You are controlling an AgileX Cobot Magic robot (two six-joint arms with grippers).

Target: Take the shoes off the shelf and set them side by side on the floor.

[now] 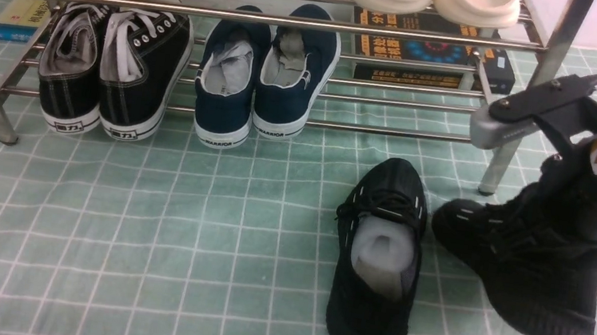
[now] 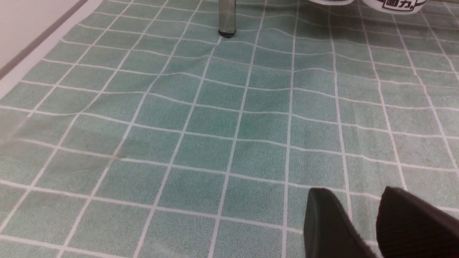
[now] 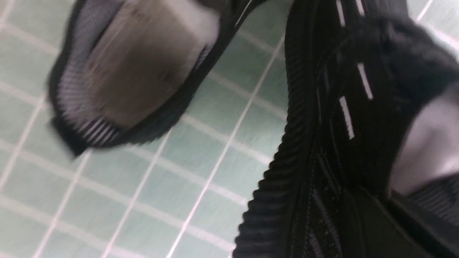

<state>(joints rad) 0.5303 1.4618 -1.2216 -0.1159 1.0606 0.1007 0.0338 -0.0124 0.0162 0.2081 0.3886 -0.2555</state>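
Black right gripper [image 3: 369,196] pinches a tilted black knit sneaker [image 1: 551,304] beside its grounded mate [image 1: 367,321]; lowering it slanted could topple it. Left gripper [image 2: 355,195]: jaws apart.

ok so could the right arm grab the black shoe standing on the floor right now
Probably not: its claw is shut on the other black shoe, though nothing seems to cover the one on the floor.
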